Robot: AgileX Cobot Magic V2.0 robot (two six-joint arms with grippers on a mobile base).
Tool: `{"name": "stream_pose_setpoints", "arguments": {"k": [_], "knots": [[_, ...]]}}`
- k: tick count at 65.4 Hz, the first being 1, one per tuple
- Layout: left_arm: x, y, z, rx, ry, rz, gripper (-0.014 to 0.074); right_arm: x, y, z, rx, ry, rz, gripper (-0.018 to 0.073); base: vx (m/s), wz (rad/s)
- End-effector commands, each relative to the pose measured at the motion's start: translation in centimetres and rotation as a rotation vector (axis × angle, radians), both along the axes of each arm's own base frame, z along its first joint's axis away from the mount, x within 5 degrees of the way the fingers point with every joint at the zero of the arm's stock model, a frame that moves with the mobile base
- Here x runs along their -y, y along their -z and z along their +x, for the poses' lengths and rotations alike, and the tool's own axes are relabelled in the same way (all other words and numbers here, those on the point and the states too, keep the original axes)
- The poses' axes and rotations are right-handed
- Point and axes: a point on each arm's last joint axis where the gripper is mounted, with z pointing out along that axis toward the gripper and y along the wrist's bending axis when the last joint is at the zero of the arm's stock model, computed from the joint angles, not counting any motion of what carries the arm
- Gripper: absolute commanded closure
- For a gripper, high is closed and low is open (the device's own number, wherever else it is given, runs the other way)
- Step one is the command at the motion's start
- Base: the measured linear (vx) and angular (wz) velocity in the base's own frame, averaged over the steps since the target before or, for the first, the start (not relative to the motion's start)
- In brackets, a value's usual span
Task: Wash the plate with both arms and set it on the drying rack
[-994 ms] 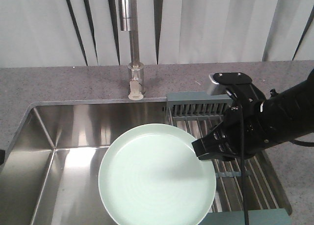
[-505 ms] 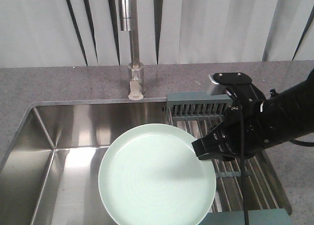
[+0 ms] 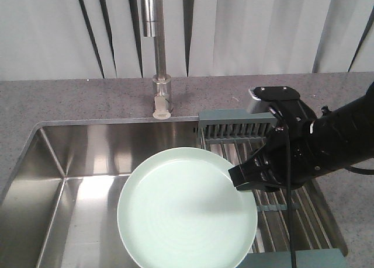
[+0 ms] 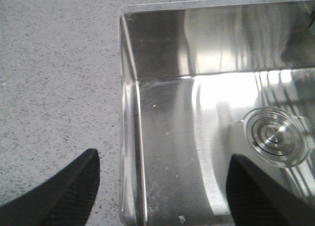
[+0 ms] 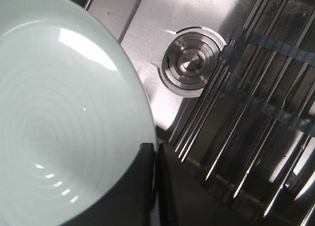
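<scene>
While the plate (image 3: 187, 212) hangs flat and face up over the sink (image 3: 87, 157), its near edge runs out of the front view. Round, so no long axis to line up. Face looks clean and glossy; no water seen from the tap (image 3: 159, 63), which stands at the far edge of the sink, beyond the plate.

Right claw (image 5: 155, 181): clamped on the plate's right rim, one finger over the face, one under. Nothing else carries the plate.

Drying rack (image 3: 236, 128): just right of the plate, beneath the right arm (image 3: 327, 145); slotted end on the far side, rods running toward the near side.

Left claw (image 4: 162, 201): fingers spread, nothing between them, above the sink's left wall where it meets the counter (image 4: 54, 88). Drain (image 4: 275, 135) to its right. Plate not in its view, so well apart.

Judgement: washing not yet under way. The plate's free left rim faces the left claw, which must travel right to reach it. The rack belongs to the right arm's side.
</scene>
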Motion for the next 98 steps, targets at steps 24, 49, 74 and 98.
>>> {"name": "stream_pose_setpoints", "arguments": {"k": [24,49,74,98], "knots": [[0.1,-1.1,0.4,0.079,0.009,-0.003,0.0095,-0.1,-1.8,-0.1,0.072,0.013,0.054,0.0561,0.0,0.0],[0.1,-1.1,0.4,0.079,0.009,-0.003,0.0095,0.1,-1.7,0.0,0.107,-0.02,0.017,0.0561,0.0,0.0],[0.1,-1.1,0.4,0.079,0.009,-0.003,0.0095,-1.8,-0.9,-0.3,0.112,-0.144,-0.034,0.0561,0.0,0.0],[0.1,-1.1,0.4,0.079,0.009,-0.003,0.0095,-7.1,-1.7,2.9,0.131,-0.22,-0.026,0.0561,0.0,0.0]]}}
